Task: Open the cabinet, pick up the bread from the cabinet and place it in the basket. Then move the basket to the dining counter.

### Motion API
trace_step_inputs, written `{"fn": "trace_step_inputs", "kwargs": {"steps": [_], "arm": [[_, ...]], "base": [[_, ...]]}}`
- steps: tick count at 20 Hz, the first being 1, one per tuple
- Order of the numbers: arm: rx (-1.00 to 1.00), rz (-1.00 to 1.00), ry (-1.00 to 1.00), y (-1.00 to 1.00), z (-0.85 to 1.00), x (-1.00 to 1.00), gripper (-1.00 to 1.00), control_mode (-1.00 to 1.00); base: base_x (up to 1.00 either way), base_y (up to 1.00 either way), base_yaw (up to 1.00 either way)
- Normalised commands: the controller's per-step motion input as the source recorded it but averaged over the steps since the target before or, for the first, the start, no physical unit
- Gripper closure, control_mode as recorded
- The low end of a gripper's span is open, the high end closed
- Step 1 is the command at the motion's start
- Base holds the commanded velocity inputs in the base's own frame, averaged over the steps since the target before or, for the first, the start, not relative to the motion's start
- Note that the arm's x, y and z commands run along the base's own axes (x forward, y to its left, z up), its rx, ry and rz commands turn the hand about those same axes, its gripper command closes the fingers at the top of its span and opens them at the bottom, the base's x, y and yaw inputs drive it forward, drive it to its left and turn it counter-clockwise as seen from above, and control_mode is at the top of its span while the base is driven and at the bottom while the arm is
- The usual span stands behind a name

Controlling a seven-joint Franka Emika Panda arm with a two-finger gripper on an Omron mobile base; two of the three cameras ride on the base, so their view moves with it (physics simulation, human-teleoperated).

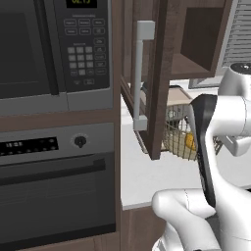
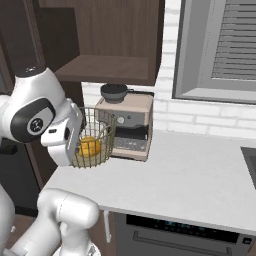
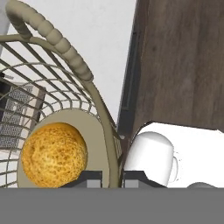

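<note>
White worktop (image 2: 190, 170) carries the basket (image 2: 92, 137), coffee machine (image 2: 131, 125) at its 3 o'clock. Bread (image 3: 53, 154) sits on basket floor. Gripper (image 3: 111, 177) pinches the wire rim, one fingertip either side. Mesh likely light, stiff; bread may roll. Arm hides the grip from left base camera; cabinet (image 1: 156, 73) open.
</note>
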Motion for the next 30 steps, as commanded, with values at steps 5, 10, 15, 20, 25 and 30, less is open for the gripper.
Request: {"fn": "trace_step_inputs", "kwargs": {"steps": [5,10,15,20,25,30], "arm": [[0.00,0.00,0.00,0.00,0.00,0.00,1.00,-1.00],[0.00,0.00,0.00,0.00,0.00,-0.02,1.00,-1.00],[0.00,0.00,0.00,0.00,0.00,0.00,1.00,-1.00],[0.00,0.00,0.00,0.00,0.00,0.00,1.00,1.00],[0.00,0.00,0.00,0.00,0.00,0.00,1.00,1.00],[0.00,0.00,0.00,0.00,0.00,0.00,1.00,1.00]], "base": [[0.00,0.00,0.00],[0.00,0.00,0.00],[0.00,0.00,0.00],[-0.02,-0.02,0.00],[-0.48,-0.54,-0.22],[-0.63,-0.63,-0.57]]}}
